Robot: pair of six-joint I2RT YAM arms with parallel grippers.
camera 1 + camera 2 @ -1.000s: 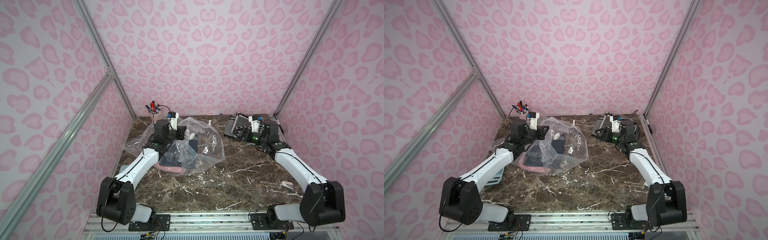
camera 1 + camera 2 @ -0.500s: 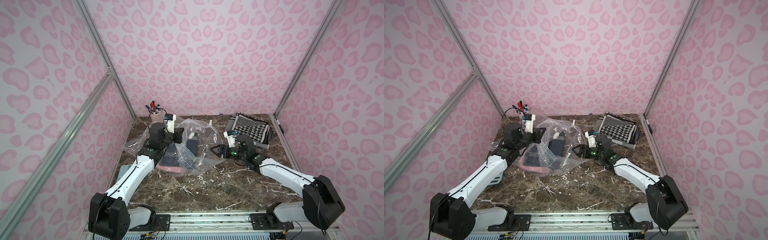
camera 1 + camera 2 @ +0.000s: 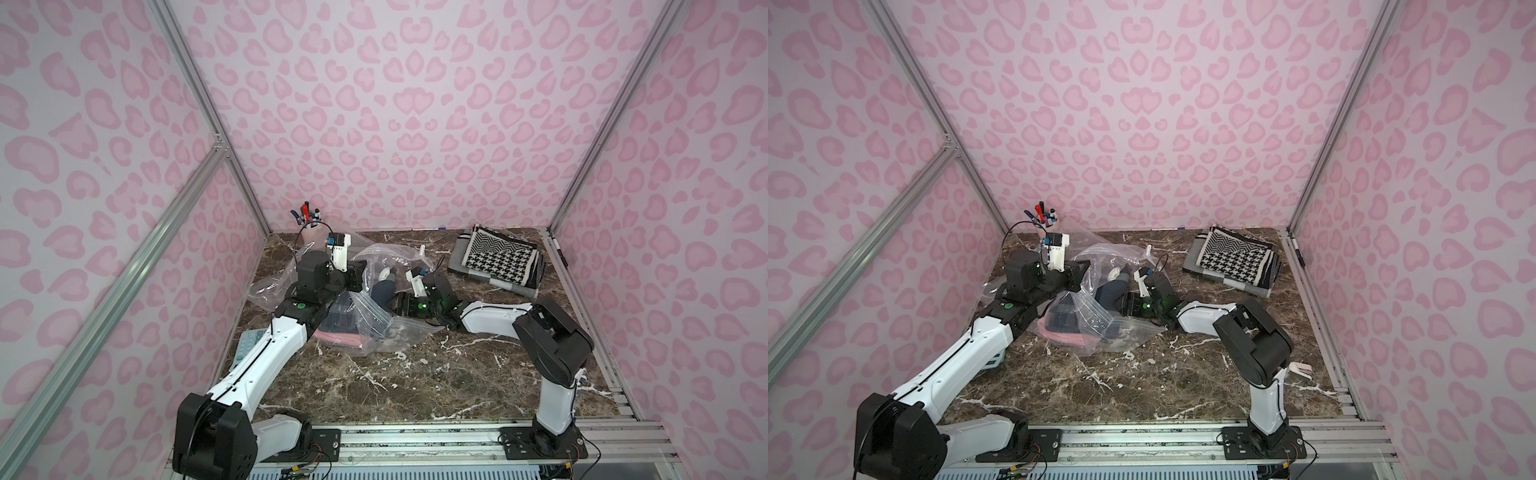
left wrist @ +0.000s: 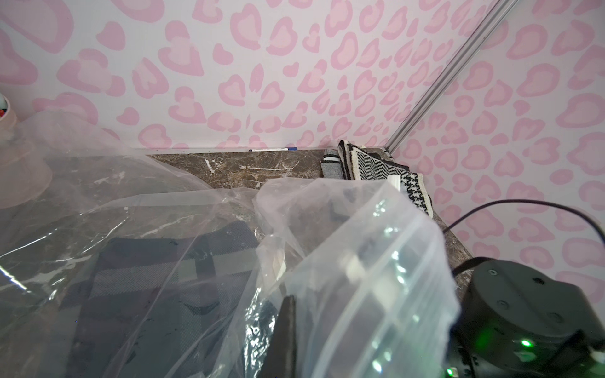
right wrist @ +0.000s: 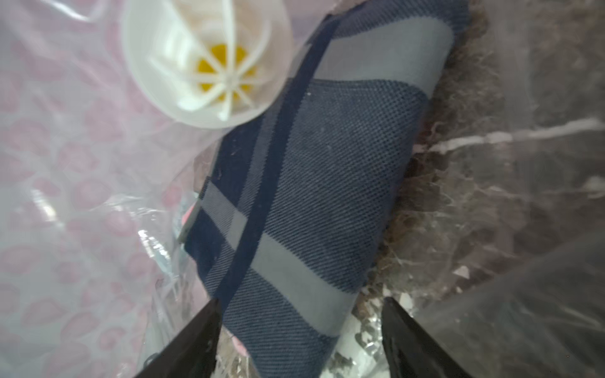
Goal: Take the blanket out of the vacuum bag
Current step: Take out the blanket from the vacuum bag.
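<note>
The clear crinkly vacuum bag (image 3: 374,322) (image 3: 1096,318) lies at the back left of the marble table. My left gripper (image 3: 357,277) (image 3: 1079,275) (image 4: 285,333) is shut on the bag's upper plastic layer and holds it lifted. A navy and grey plaid blanket (image 3: 380,291) (image 3: 1106,291) (image 5: 327,163) sits inside, next to the round white valve cap (image 5: 206,62) (image 3: 386,273). My right gripper (image 3: 395,305) (image 3: 1124,303) (image 5: 301,300) is open at the bag's mouth. Its two fingers stand either side of the blanket's near end.
A folded black-and-white houndstooth blanket (image 3: 498,259) (image 3: 1233,259) lies at the back right. A pen cup (image 3: 309,230) stands in the back left corner and a calculator (image 3: 249,345) lies by the left wall. Something pink (image 3: 340,337) lies under the navy blanket.
My right arm has swung from the houndstooth blanket at the back right over to the bag's mouth, open around the navy blanket. The left gripper keeps hold of the plastic.
</note>
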